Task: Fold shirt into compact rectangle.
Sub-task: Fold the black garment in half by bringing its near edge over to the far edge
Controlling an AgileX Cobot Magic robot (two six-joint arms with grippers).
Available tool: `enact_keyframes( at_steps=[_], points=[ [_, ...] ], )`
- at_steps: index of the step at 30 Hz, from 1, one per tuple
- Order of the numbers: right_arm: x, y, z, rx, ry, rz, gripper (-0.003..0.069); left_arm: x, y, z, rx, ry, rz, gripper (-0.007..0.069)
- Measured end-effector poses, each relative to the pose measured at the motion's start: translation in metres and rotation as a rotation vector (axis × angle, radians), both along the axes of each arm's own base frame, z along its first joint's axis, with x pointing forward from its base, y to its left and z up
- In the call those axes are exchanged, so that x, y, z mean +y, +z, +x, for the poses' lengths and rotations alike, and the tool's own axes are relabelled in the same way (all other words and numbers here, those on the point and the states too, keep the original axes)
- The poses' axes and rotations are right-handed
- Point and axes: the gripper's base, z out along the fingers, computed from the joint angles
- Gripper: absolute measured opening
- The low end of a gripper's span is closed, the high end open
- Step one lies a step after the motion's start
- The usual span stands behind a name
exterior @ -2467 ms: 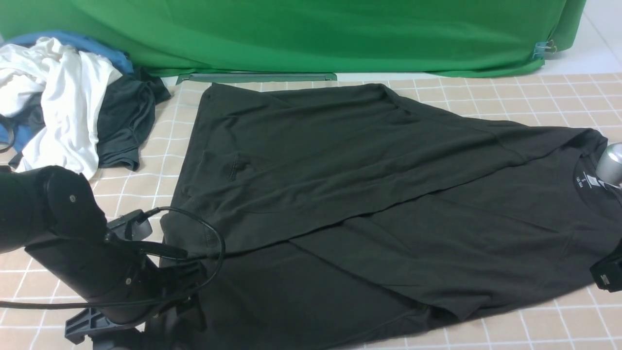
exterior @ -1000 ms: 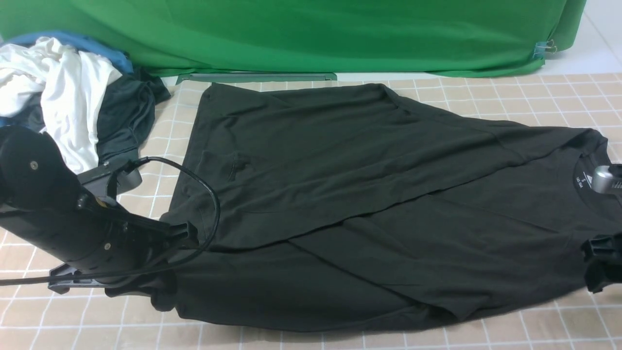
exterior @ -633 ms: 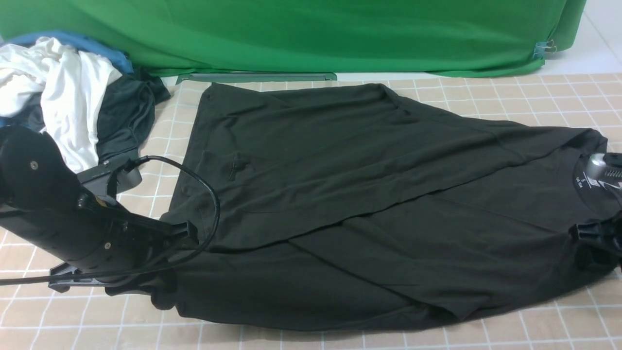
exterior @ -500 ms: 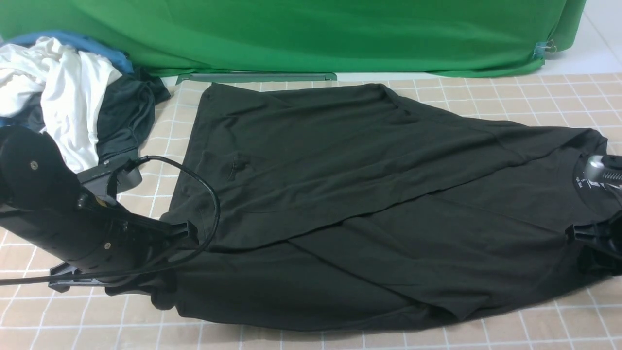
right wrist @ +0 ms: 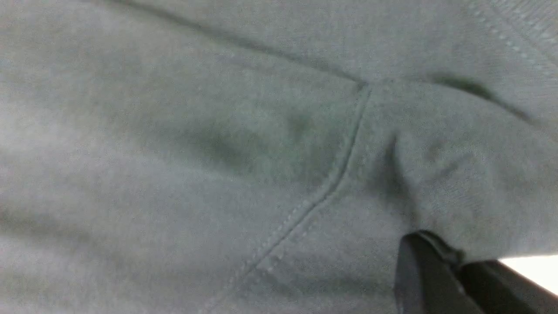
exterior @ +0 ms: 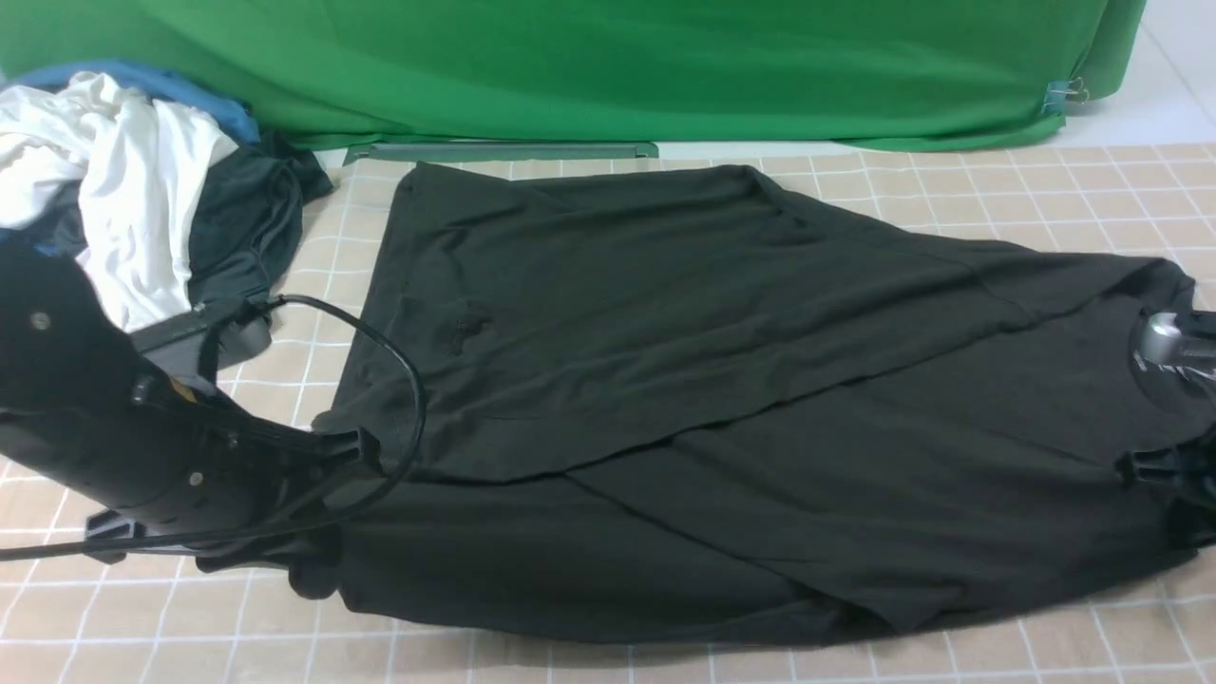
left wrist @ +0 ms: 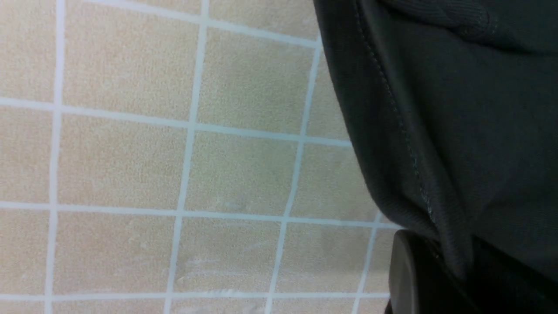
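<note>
The black shirt (exterior: 722, 408) lies spread across the checked table, its far side folded over the middle and its collar at the right. My left gripper (exterior: 309, 568) is low at the near left, shut on the bunched hem corner. In the left wrist view the stitched hem (left wrist: 392, 131) runs down into the left gripper (left wrist: 436, 257). My right gripper (exterior: 1164, 475) is at the right edge, shut on shirt fabric just below the collar. In the right wrist view the right gripper (right wrist: 457, 257) pinches a pucker of cloth beside a seam (right wrist: 331, 183).
A heap of clothes sits at the back left: a white garment (exterior: 123, 190), a dark grey one (exterior: 237, 237) and a blue one (exterior: 142, 81). A green backdrop (exterior: 608, 66) hangs along the far edge. My left arm's cable (exterior: 408, 408) loops over the shirt's left edge.
My right gripper came in onto the shirt below the collar and shut on the fabric. The left arm shifted slightly left and up, having closed on the hem corner.
</note>
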Motion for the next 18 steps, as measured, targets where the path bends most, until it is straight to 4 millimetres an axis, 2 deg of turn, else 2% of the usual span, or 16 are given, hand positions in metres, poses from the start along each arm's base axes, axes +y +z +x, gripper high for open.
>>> enact_keyframes(
  at_steps=[2,5,12,15,18],
  points=[
    [-0.003,0.014,-0.010,0.021,0.001,-0.045,0.0048,0.001,0.007,-0.005,-0.021,-0.005,-0.005,0.0020],
    [-0.006,0.026,-0.024,0.094,-0.012,-0.092,0.0048,0.001,0.012,-0.012,-0.001,-0.018,-0.009,0.0020],
    [-0.007,0.023,-0.062,0.342,-0.019,-0.117,0.0047,0.001,0.012,-0.026,0.122,-0.053,-0.006,0.0020],
    [-0.006,0.026,-0.072,0.352,-0.029,-0.121,0.0046,0.001,0.011,-0.028,0.143,-0.061,-0.004,0.0020],
    [-0.006,0.034,-0.070,0.294,-0.039,-0.131,0.0046,0.000,0.012,-0.024,0.105,-0.049,-0.013,0.0020]
  ],
)
